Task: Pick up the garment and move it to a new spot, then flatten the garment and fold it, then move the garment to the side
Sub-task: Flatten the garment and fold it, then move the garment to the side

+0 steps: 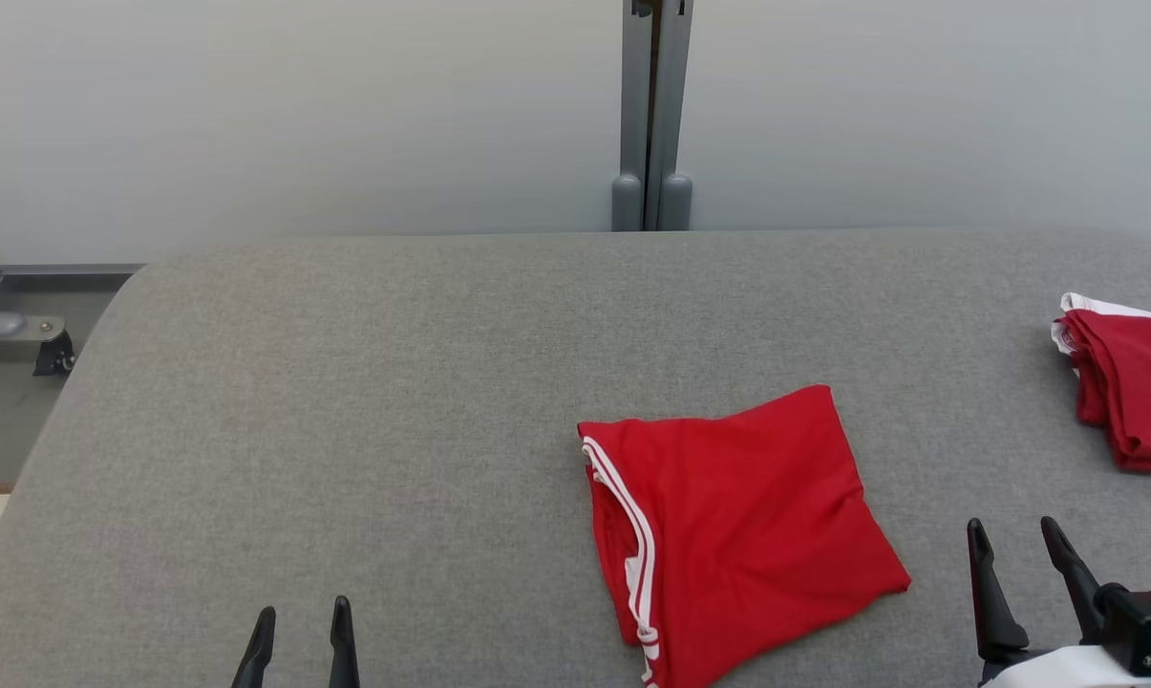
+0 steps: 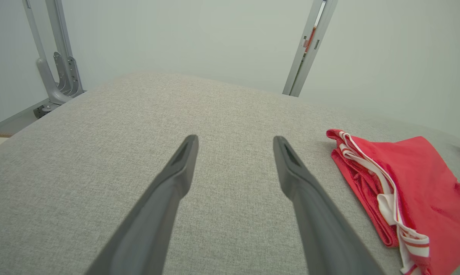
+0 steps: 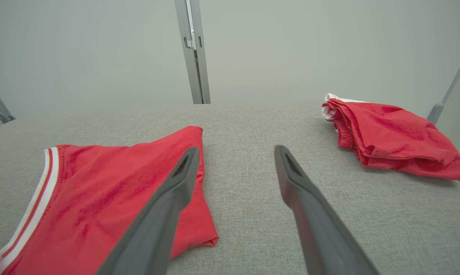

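Observation:
A red garment [image 1: 742, 521] with white striped trim lies folded into a rough square on the grey padded table [image 1: 394, 382], right of centre. It also appears in the left wrist view [image 2: 424, 183] and the right wrist view [image 3: 111, 194]. My right gripper [image 1: 1014, 540] stands open just right of the garment's near corner, holding nothing. In its own view the right gripper [image 3: 235, 152] has its left finger over the cloth's edge. My left gripper [image 1: 303, 621] is open at the lower left, well apart from the garment, with bare table between the fingers [image 2: 235, 141].
A second red garment [image 1: 1129, 392] lies bunched at the table's right edge, also in the right wrist view [image 3: 386, 133]. A grey post [image 1: 653, 115] rises behind the table's far edge. A metal frame [image 1: 11, 325] sits off the left side.

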### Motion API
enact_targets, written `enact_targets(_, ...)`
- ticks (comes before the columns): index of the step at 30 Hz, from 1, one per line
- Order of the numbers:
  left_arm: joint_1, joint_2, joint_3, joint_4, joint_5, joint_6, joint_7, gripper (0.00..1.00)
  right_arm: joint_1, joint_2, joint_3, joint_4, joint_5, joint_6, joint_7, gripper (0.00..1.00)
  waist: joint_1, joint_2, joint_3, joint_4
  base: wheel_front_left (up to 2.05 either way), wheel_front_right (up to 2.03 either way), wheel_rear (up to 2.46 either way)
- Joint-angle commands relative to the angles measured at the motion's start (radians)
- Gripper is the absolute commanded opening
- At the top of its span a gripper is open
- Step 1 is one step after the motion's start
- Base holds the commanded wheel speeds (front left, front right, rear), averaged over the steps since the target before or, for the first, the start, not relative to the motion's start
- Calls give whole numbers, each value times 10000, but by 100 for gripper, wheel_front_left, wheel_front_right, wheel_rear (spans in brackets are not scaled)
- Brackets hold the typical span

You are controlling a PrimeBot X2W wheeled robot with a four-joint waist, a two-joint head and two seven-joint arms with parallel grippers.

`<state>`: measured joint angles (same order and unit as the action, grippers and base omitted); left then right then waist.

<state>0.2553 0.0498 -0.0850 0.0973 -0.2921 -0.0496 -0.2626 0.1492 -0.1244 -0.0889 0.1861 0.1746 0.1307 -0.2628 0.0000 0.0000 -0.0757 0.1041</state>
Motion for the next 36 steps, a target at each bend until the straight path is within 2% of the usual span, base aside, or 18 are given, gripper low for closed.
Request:
enact_targets(1,31,19,-7,-32,87,-59,-23,100,99,2,-9,-21,20,-2,-20,100,0,0,21,-20,0,0,0)
enact_targets(5,-50,19,-76,-41,150,-69,-23,100,-67,8,-43,95,34,-2,-20,100,0,0,118,-42,0,0,0)
enact_targets(8,-148,19,-169,-27,157,-93,-23,100,-472,122,-172,449,469,-1,-22,100,0,0,237,-43,0,0,0)
enact_targets(11,-195,19,-275,25,166,-138,-23,100,-1156,-160,162,1116,969,-5,135,100,0,0,362,-59,0,0,0)
enact_targets(13,-256,20,-313,54,177,-137,-23,100,-1822,-320,513,1497,1478,-4,900,100,0,0,464,-63,0,0,0)
enact_targets(16,-355,19,-421,115,148,-146,-23,100,-2848,-632,1036,2004,2158,-4,2619,100,0,0,656,-21,0,0,0)
enact_targets(20,-592,19,-625,138,120,-158,-23,100,-4010,-878,1673,2716,2667,-4,4504,100,0,0,978,108,0,0,0)
enact_targets(26,-962,19,-852,233,-5,-138,-23,100,-5170,-902,1990,4319,2722,-4,5605,100,0,0,1400,445,0,0,0)
enact_targets(29,-1113,19,-903,221,-40,-77,-23,100,-5545,-560,1982,5049,3159,-1,5808,100,0,0,1555,549,0,0,0)
enact_targets(30,-1137,19,-925,222,-37,-68,-23,100,-5637,-565,1959,5211,3244,-1,5827,88,0,0,1599,566,0,0,0)
enact_targets(31,-1177,19,-955,227,-8,-78,-23,100,-5780,-654,1964,5340,3240,-2,5649,0,0,0,1651,569,0,0,0)
enact_targets(36,-1356,19,-841,81,-35,-42,-23,100,-6490,-631,1839,5558,3634,-1,5007,0,0,0,1891,80,0,0,0)
